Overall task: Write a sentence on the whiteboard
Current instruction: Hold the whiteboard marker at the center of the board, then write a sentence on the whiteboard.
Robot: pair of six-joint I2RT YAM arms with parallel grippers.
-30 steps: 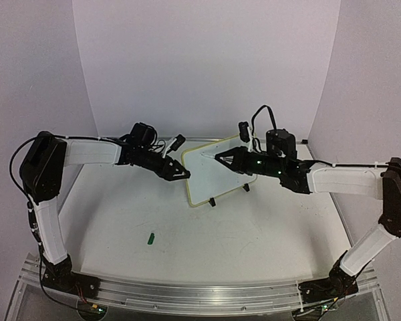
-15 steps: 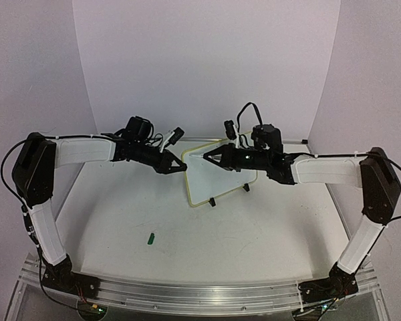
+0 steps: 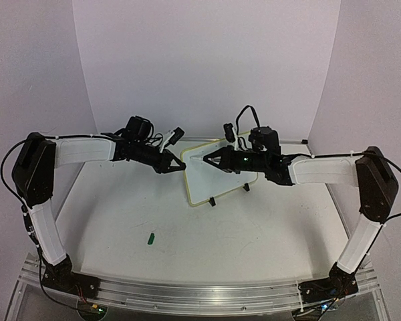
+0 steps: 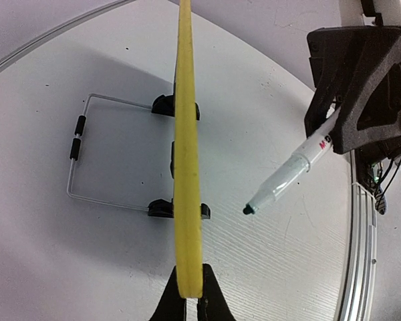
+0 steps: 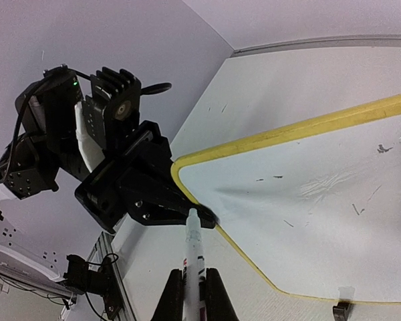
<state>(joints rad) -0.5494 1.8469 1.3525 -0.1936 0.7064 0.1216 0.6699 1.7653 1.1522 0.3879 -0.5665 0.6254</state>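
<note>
**Board clamped at its corner, marker tip held just off the face**

In the overhead view a small green piece point(image 3: 150, 237) lies alone on the desk point(image 3: 113, 207), lower left of centre. Further in, at the middle of the frame, the whiteboard point(image 3: 220, 179) stands propped at a tilt. It rests on small black feet point(image 4: 162, 105), with a thin wire stand point(image 4: 77, 157) behind it. Its rim is pale yellow and its corners are rounded. In the right wrist view the white face carries faint grey flecks and a smeared patch.

The left tool point(image 3: 181, 167) is closed on the rim at the board's left corner. In the left wrist view that rim runs edge-on up the centre of the frame from between the tool's fingers.

The right tool point(image 5: 191, 291) grips a green marker point(image 4: 291, 175). The marker is uncapped, with a clear front barrel and a dark green tip. The tip points toward the board near the clamped corner, and the left wrist view shows it apart from the face.
</note>
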